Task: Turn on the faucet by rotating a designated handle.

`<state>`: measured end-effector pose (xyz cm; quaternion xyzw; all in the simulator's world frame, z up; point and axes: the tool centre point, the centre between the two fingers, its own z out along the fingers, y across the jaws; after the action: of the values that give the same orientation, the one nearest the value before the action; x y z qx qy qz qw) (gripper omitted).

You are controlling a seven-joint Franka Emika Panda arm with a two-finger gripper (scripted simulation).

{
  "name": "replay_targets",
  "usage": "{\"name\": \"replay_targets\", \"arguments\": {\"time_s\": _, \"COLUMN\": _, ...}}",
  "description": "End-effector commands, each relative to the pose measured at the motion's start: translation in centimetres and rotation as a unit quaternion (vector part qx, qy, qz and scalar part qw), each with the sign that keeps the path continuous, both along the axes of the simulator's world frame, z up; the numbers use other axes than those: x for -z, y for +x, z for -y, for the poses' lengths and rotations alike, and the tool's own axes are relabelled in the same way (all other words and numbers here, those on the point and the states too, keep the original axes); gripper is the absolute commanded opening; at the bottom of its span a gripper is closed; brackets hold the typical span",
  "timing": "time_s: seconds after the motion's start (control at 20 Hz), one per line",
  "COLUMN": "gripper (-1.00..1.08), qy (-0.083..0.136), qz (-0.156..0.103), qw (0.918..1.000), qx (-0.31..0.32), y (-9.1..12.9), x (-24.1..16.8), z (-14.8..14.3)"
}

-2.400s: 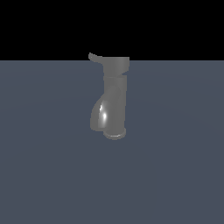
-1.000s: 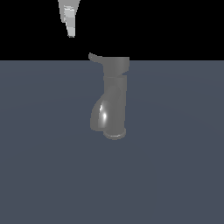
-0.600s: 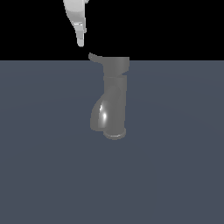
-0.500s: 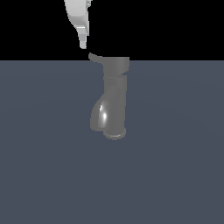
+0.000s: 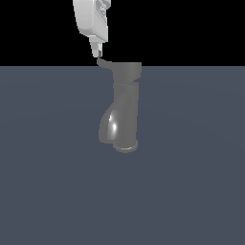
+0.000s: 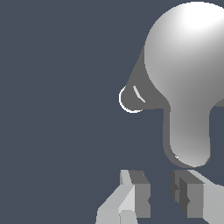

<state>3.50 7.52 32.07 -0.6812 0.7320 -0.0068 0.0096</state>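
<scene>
Right, I see the white gripper (image 5: 98, 53) hanging just above the upturned tip of the short thin grey handle (image 5: 106, 64), jaws narrowly apart and gripping nothing. The dark grey glossy metal faucet (image 5: 125, 110) stands upright on the slate-blue floor (image 5: 191, 167).

glossy white pincer (image 5: 97, 53) with blocky grey fingers (image 6: 138, 192).
</scene>
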Motion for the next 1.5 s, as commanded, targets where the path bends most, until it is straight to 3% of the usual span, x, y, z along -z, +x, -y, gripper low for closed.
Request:
{"name": "replay_targets", "arguments": {"time_s": 0.0, "gripper": -1.00, "qy": -0.001, "qz": -0.012, "qw": 0.9994, "qx": 0.031, "y": 0.5, "x": 1.8, "z": 2.0}}
{"name": "replay_targets", "arguments": {"time_s": 0.75, "gripper": -1.00, "qy": -0.001, "qz": -0.012, "qw": 0.9978, "qx": 0.065, "y": 1.4, "x": 2.4, "z": 3.1}}
{"name": "replay_targets", "arguments": {"time_s": 0.8, "gripper": -1.00, "qy": 0.002, "qz": 0.008, "qw": 0.9988, "qx": 0.048, "y": 1.6, "x": -0.1, "z": 0.6}}
{"name": "replay_targets", "arguments": {"time_s": 1.45, "gripper": -1.00, "qy": 0.000, "qz": -0.005, "qw": 0.9982, "qx": 0.059, "y": -2.5, "x": 1.6, "z": 0.3}}
